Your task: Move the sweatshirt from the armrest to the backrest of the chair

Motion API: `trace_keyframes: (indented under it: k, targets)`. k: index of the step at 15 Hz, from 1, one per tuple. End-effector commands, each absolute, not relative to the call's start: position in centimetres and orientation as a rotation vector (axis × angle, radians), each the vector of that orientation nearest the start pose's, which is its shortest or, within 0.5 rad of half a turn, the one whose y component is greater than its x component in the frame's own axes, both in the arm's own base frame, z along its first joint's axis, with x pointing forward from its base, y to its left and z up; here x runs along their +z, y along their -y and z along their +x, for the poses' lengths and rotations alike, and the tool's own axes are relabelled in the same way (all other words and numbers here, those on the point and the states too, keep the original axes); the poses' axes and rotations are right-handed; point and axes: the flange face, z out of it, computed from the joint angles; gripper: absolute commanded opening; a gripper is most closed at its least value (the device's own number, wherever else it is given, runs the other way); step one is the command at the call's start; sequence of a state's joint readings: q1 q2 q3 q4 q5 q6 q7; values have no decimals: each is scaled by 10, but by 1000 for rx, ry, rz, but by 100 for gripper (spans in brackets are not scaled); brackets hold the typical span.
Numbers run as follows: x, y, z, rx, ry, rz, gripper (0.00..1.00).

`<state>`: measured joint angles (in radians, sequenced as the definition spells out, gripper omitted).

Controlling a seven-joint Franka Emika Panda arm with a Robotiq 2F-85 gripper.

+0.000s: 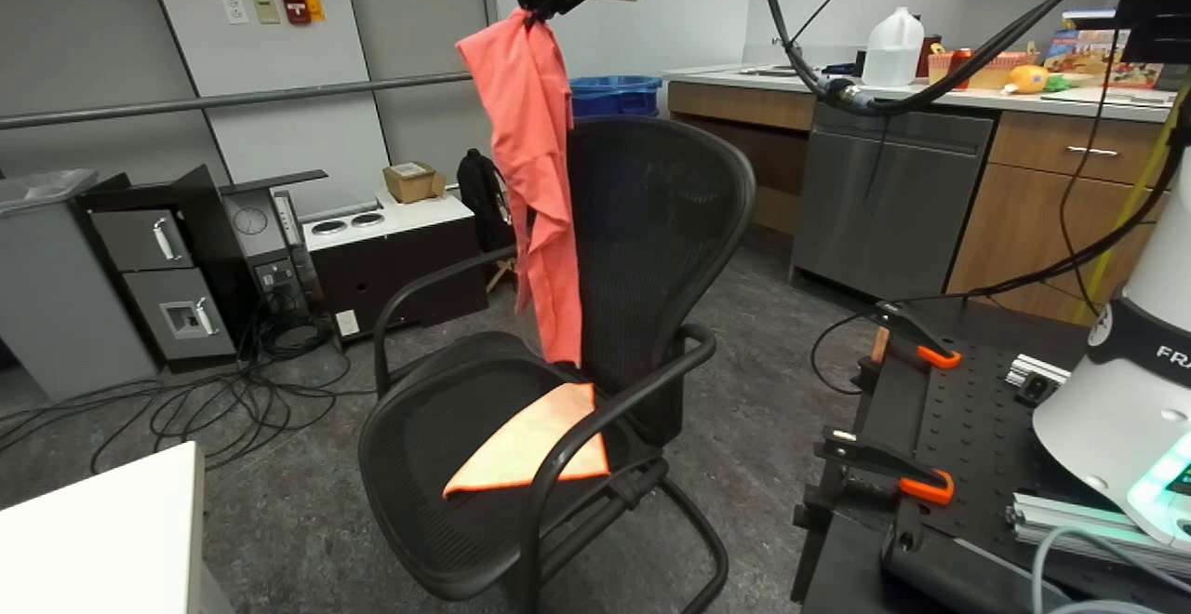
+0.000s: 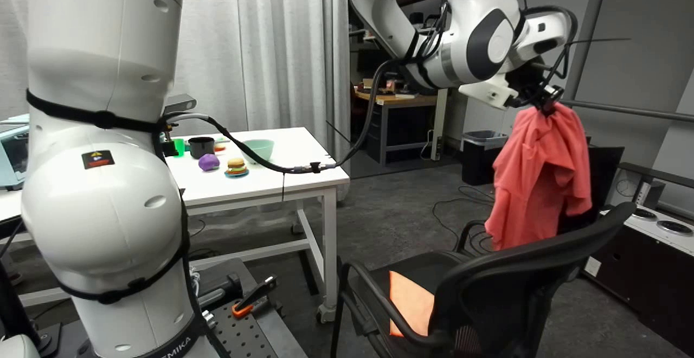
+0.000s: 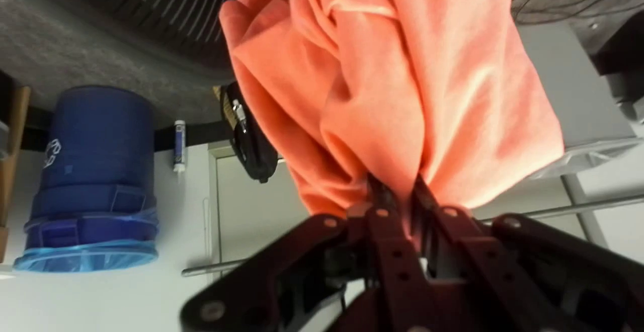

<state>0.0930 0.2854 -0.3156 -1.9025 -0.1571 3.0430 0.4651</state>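
My gripper (image 1: 532, 15) is shut on the top of the coral-pink sweatshirt (image 1: 535, 149), which hangs down in folds. The sweatshirt also shows in an exterior view (image 2: 534, 179) and in the wrist view (image 3: 372, 95), bunched between the fingertips (image 3: 400, 193). The gripper is above the top of the black mesh backrest (image 1: 661, 223), off to one side. The sweatshirt hangs alongside the backrest, its lower end just above or at the rear of the seat; I cannot tell if it touches. The chair (image 1: 419, 493) has two loop armrests (image 1: 395, 302); the sweatshirt hangs clear of their tops.
A flat orange-tan piece (image 1: 530, 442) lies on the seat. A white table (image 2: 260, 179) holds toys and a bowl. The robot's black mounting table (image 1: 977, 409) with clamps stands beside the chair. A blue bin (image 3: 98, 171) and a counter (image 1: 744, 74) are behind.
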Motion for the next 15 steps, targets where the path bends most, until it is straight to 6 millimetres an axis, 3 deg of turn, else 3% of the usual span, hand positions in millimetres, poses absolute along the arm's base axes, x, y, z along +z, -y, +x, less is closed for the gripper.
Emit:
trace_keyframes:
  k: [1, 4, 8, 11, 15]
  targets:
    - [500, 156, 660, -1483, -817, -2775, 3]
    - [510, 189, 655, -1507, -895, -2811, 3]
    - [494, 231, 649, -1520, -989, -2902, 3]
    - [497, 258, 646, -1602, -1061, -2926, 3]
    - [515, 276, 641, -1767, -1093, -2874, 3]
